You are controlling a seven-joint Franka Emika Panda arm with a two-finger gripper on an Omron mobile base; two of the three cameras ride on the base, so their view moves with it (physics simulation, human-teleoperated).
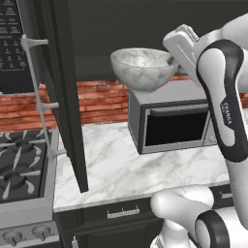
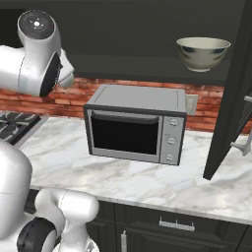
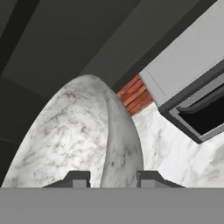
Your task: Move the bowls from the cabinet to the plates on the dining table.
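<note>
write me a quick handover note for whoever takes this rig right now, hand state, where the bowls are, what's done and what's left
Hand: shut on the marbled bowl, one finger on each side of its rim.
Marbled bowl: held in the air in front of the open cabinet, above the microwave, touching nothing else.
Grey-green bowl: upright on the cabinet shelf, untouched.
Done: cabinet doors open, first bowl gripped and lifted off the shelf.
Left: carry this bowl to a plate on the dining table, then come back for the grey-green one. Table and plates are out of frame from here.
</note>
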